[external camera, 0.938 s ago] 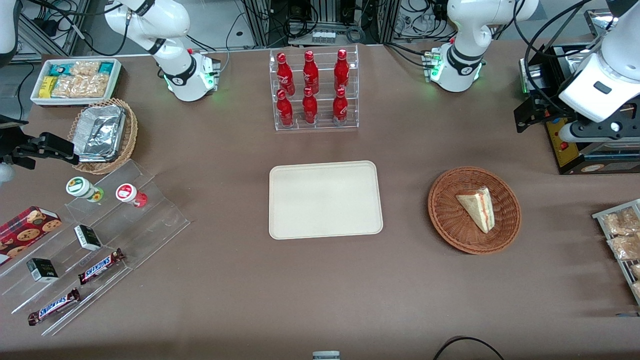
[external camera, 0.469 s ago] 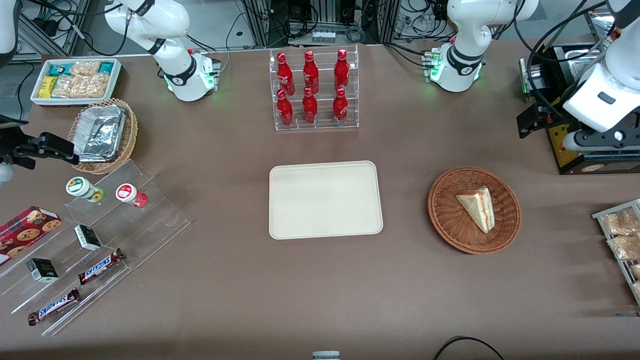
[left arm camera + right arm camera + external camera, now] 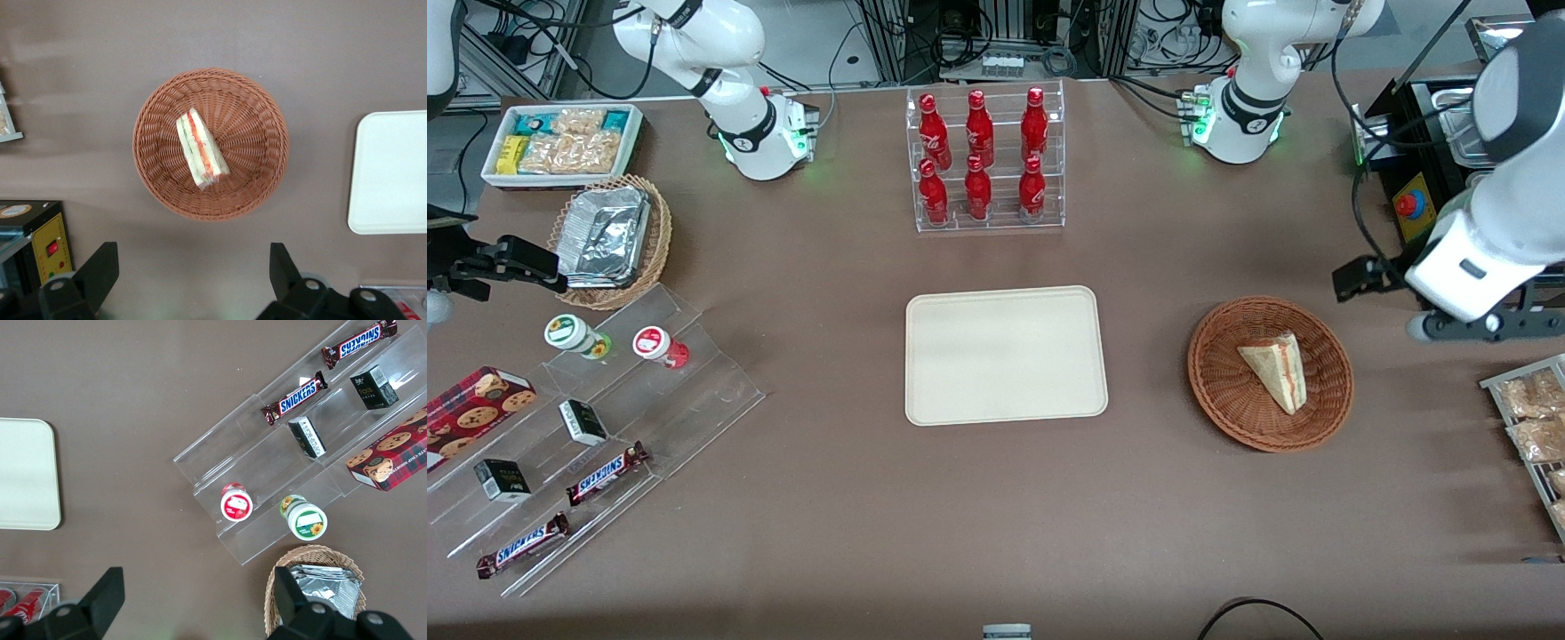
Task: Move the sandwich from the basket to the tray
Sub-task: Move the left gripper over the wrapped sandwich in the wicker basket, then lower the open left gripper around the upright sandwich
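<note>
The sandwich (image 3: 1276, 369) lies in the reddish-brown wicker basket (image 3: 1218, 404), its filling edge turned toward the working arm's end. The cream tray (image 3: 1005, 356) lies flat at the table's middle with nothing on it. My left gripper (image 3: 1476, 325) hangs above the table beside the basket, toward the working arm's end and a little farther from the front camera. In the left wrist view the gripper (image 3: 191, 270) is open wide with nothing between its fingers; the sandwich (image 3: 200, 150), the basket (image 3: 260, 180) and part of the tray (image 3: 393, 173) show there.
A clear rack of red bottles (image 3: 987, 160) stands farther back than the tray. A black box with a red button (image 3: 1409, 209) and a wire tray of snack packets (image 3: 1534, 418) flank my gripper. An acrylic snack stand (image 3: 596, 400) and a foil-filled tan basket (image 3: 609, 240) lie toward the parked arm's end.
My left arm has swung nearer to the front camera and toward the basket. The sandwich, basket and tray have not moved.
</note>
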`<state>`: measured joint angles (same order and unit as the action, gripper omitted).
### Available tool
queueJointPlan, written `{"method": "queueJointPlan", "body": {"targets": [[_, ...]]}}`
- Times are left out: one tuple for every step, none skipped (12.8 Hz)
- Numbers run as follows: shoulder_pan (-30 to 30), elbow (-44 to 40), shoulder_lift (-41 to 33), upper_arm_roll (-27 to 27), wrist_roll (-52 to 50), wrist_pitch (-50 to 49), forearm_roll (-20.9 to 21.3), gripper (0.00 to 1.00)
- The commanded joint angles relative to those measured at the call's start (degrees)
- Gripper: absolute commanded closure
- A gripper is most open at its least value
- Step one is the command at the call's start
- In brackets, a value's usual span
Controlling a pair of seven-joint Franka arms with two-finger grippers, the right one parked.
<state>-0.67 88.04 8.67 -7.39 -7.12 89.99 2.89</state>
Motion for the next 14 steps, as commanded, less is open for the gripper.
{"method": "queueJointPlan", "body": {"targets": [[-1.5,3.3,0.2,-0.2,-0.3,3.9,0.3,0.00],[-1.5,4.8,0.6,-0.2,-0.3,5.4,0.4,0.00],[-1.7,7.5,0.1,-0.1,-0.4,7.9,0.4,0.00],[-2.1,10.3,-0.4,-0.1,-0.4,10.9,0.4,0.00],[-2.4,12.8,-0.7,-0.1,-1.0,13.7,0.4,0.00],[-2.3,15.6,-0.8,-0.1,-2.5,16.8,0.4,0.00],[-2.3,17.9,-0.8,-0.1,-5.1,19.8,0.4,0.00],[-2.1,20.7,-0.9,-0.2,-7.5,23.2,0.4,0.00],[-2.0,22.9,-0.9,-0.2,-9.5,26.3,0.4,0.00],[-1.9,25.6,-0.9,-0.2,-11.9,29.7,0.4,0.00],[-1.8,27.8,-1.0,-0.2,-13.4,32.3,0.5,0.00],[-1.9,29.8,-1.1,-0.2,-14.1,35.1,0.5,0.00],[-1.9,31.6,-1.2,-0.2,-15.0,37.3,0.5,0.00],[-1.9,33.2,-1.3,-0.2,-16.4,39.5,0.5,0.00]]}}
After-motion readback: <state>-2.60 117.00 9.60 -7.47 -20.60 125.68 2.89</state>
